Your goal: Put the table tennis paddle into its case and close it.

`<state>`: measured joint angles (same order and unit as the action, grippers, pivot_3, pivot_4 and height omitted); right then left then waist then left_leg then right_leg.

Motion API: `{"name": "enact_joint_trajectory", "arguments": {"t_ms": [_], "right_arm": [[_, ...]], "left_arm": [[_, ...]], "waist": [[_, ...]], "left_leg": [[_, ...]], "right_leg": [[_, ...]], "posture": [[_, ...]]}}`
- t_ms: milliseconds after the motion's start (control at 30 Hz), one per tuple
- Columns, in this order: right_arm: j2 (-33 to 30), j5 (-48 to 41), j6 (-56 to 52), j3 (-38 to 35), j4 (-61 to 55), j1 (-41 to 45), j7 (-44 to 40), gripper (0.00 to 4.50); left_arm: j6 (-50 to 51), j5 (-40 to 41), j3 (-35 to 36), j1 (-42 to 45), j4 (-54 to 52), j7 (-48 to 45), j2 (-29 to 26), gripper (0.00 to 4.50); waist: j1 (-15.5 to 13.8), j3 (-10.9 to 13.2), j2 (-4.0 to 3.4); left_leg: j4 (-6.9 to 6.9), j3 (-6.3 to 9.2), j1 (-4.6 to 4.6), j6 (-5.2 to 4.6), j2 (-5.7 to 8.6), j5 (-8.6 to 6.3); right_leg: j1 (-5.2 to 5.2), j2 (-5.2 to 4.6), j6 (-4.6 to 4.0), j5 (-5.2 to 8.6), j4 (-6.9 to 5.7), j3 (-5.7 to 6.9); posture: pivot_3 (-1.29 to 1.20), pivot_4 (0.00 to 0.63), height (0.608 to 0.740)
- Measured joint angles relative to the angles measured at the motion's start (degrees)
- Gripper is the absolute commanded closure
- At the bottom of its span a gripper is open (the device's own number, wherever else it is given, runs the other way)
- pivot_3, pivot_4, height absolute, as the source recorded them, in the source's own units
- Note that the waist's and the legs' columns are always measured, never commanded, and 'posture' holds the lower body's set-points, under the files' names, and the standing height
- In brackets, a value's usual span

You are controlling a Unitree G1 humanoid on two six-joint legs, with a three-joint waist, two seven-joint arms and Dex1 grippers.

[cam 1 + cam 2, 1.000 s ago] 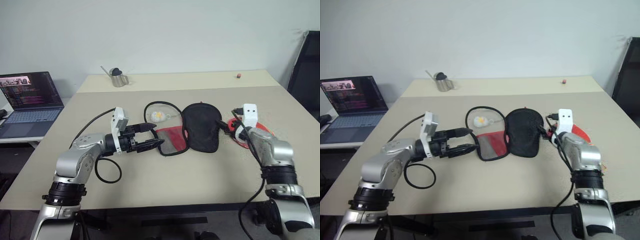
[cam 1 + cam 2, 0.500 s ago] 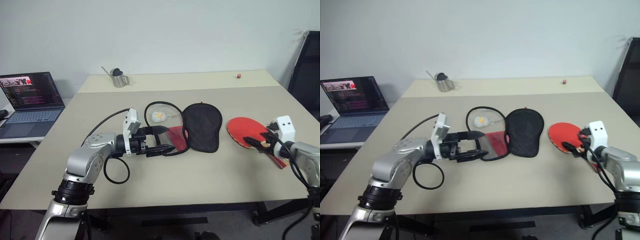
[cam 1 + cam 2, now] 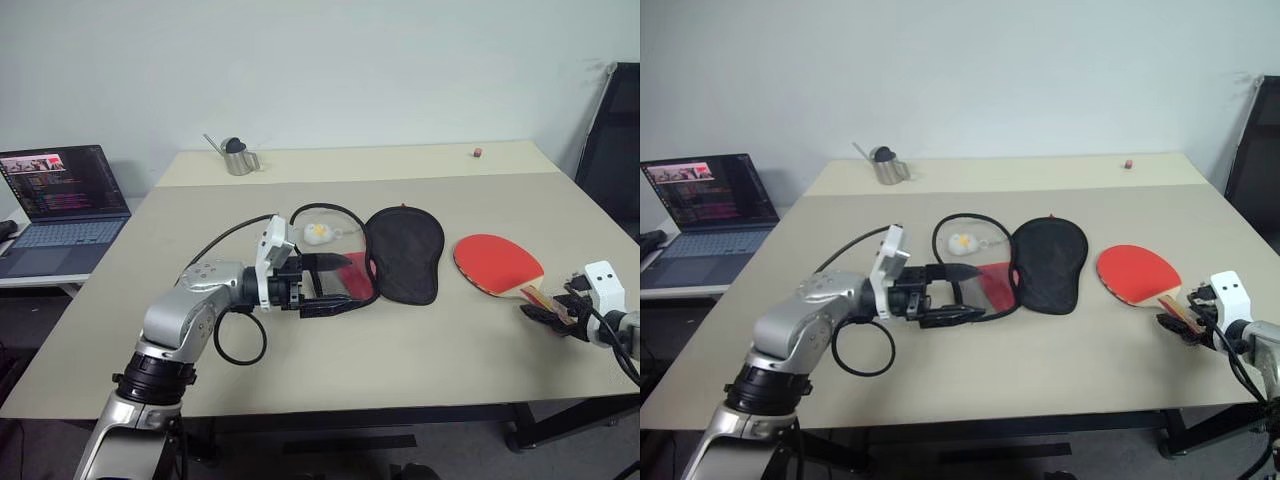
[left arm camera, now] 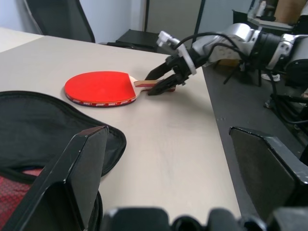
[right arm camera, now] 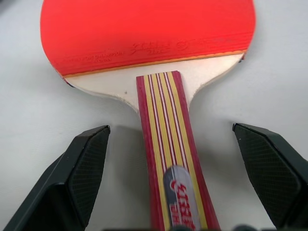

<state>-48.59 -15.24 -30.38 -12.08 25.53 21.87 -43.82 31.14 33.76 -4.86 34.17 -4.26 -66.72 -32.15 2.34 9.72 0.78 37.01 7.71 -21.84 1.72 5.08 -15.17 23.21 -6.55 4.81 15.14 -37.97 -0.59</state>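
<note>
Lining up on the table tennis paddle (image 3: 498,264), I have the right end effector (image 5: 180,185) spread wide with one finger either side of the striped handle, neither touching it as far as I can tell, so nothing is held on that side. The paddle lies flat on the surface (image 3: 420,340), red face up, with the handle pointing toward the near right edge; that is why I am coming at it from the butt end, low and along the handle, where the fingers can close across the narrow wood instead of the broad blade. The left end effector (image 3: 325,285) is open too, pointing sideways at the case (image 3: 403,254), which lies unzipped near the middle of the surface, close beside the paddle. Its black flap is folded out toward the paddle, and a red panel shows beside the left fingers. My reading is that the left side is there to pin or lift the case's edge so the mouth stays open while the paddle slides in. A small white and yellow object (image 3: 316,232) sits inside the black-rimmed open half of the case, close enough that I'd watch for snagging. Neither the insertion nor the zip is done yet.
</note>
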Motion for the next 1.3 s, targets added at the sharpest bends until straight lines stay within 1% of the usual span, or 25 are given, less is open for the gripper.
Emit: {"name": "enact_joint_trajectory", "arguments": {"t_ms": [167, 200, 233, 300, 467, 500, 533, 667, 833, 1000, 1100, 1200, 1300], "right_arm": [[0.7, 0.6, 1.1, 0.1, 1.3, 0.9, 0.1, 0.01], [1.1, 0.8, 1.3, 0.1, 1.3, 1.0, 0.3, 0.39], [1.6, 1.2, 1.6, 0.2, 1.3, 1.1, 0.6, 0.56], [2.3, 2.2, 2.5, 0.6, 1.3, 1.3, 1.5, 1.19], [3.7, 3.3, 3.2, 1.0, 1.0, 1.7, 3.9, 2.94], [3.8, 3.5, 3.2, 1.1, 0.8, 1.7, 4.2, 3.23], [4.0, 3.8, 2.8, 0.9, 0.7, 1.9, 5.7, 3.40], [4.6, 3.8, 1.8, 0.7, 0.3, 2.2, 8.3, 3.41], [5.2, 4.0, -1.6, -0.4, -1.0, 3.3, 15.3, 3.41], [7.6, 2.8, -9.7, -2.7, -10.4, 5.7, 22.0, 3.41], [12.4, 0.7, -16.9, -3.8, -19.6, 9.5, 26.7, 3.41], [17.9, -1.1, -23.3, -4.4, -27.2, 12.4, 30.9, 3.41], [26.4, -1.9, -28.9, -4.1, -32.5, 13.8, 36.0, 3.41]], "left_arm": [[0.0, -0.1, 0.0, 0.0, 0.0, -0.2, 0.0, 0.12], [-0.1, -0.2, 0.0, 0.0, 0.0, -0.2, 0.0, 0.12], [-0.1, -0.2, 0.0, 0.0, 0.0, -0.2, -0.1, 0.12], [-0.2, -0.3, 0.0, -0.1, 0.0, -0.2, -0.1, 0.12], [-0.3, -0.6, 0.0, -0.1, 0.0, -0.2, -0.2, 0.12], [-0.3, -0.7, 0.0, -0.1, 0.0, -0.2, -0.2, 0.12], [-0.3, -0.8, 0.0, -0.2, 0.0, -0.2, -0.2, 0.12], [-0.3, -1.0, 0.2, -1.2, 0.0, 0.0, -0.3, 0.12], [-0.3, -1.0, 0.6, -2.1, -0.3, 0.8, -0.7, 0.12], [-0.1, -0.7, 1.3, -3.1, -1.8, 1.7, -1.5, 0.12], [0.1, -0.1, 2.4, -4.2, -2.8, 2.5, -1.9, 0.12], [0.1, 0.0, 3.3, -5.3, -4.2, 3.1, -2.9, 0.12], [0.1, 0.0, 4.8, -6.5, -4.5, 3.7, -4.1, 0.12]], "waist": [[0.0, 0.0, 0.05], [0.0, 0.0, 0.10], [0.0, 0.0, 0.15], [0.1, 0.0, 0.22], [0.2, 0.0, 0.26], [0.2, 0.0, 0.28], [0.2, 0.0, 0.28], [0.0, 0.0, 0.29], [-0.4, 0.0, 0.27], [-0.2, 0.1, 0.23], [0.2, 0.1, 0.20], [-0.2, 0.1, 0.21], [-0.3, 0.1, 0.20]], "left_leg": [[0.02, -0.06, 0.01, 0.01, -0.18, 0.00], [0.03, -0.10, 0.03, 0.02, -0.27, 0.00], [0.03, -0.15, 0.04, 0.03, -0.40, -0.01], [0.03, -0.21, 0.06, 0.01, -0.63, -0.02], [0.10, -0.26, 0.15, -0.08, -0.75, -0.06], [0.14, -0.27, 0.15, -0.09, -0.75, -0.05], [0.16, -0.28, 0.14, -0.11, -0.75, -0.04], [0.19, -0.31, 0.15, -0.13, -0.76, 0.00], [0.19, -0.33, 0.08, -0.18, -0.74, 0.08], [0.07, -0.36, 0.06, -0.16, -0.76, 0.09], [0.01, -0.32, 0.01, -0.15, -0.77, 0.09], [-0.01, -0.25, -0.06, -0.13, -0.77, 0.08], [-0.02, -0.25, -0.08, -0.12, -0.77, 0.08]], "right_leg": [[-0.01, 0.06, 0.01, -0.01, 0.02, -0.06], [-0.01, 0.14, 0.00, -0.03, 0.03, -0.09], [-0.01, 0.25, -0.06, -0.08, 0.06, -0.12], [-0.01, 0.47, -0.18, -0.22, 0.14, -0.15], [-0.08, 0.63, -0.24, -0.41, 0.15, -0.23], [-0.10, 0.65, -0.22, -0.45, 0.16, -0.25], [-0.10, 0.65, -0.20, -0.48, 0.17, -0.27], [-0.10, 0.66, -0.20, -0.56, 0.16, -0.31], [-0.04, 0.65, -0.15, -0.67, 0.20, -0.36], [0.07, 0.65, -0.16, -0.66, 0.23, -0.40], [0.15, 0.66, -0.18, -0.65, 0.24, -0.41], [0.15, 0.66, -0.18, -0.65, 0.36, -0.33], [0.19, 0.66, -0.18, -0.65, 0.35, -0.34]], "posture": [[0.00, 0.150, 0.740], [0.00, 0.150, 0.740], [0.00, 0.150, 0.740], [0.00, 0.150, 0.740], [0.00, 0.150, 0.740], [0.00, 0.150, 0.740], [0.00, 0.150, 0.740], [0.00, 0.150, 0.740], [0.00, 0.150, 0.740], [0.00, 0.150, 0.740], [0.00, 0.150, 0.740], [0.00, 0.150, 0.740], [0.00, 0.150, 0.740]]}}
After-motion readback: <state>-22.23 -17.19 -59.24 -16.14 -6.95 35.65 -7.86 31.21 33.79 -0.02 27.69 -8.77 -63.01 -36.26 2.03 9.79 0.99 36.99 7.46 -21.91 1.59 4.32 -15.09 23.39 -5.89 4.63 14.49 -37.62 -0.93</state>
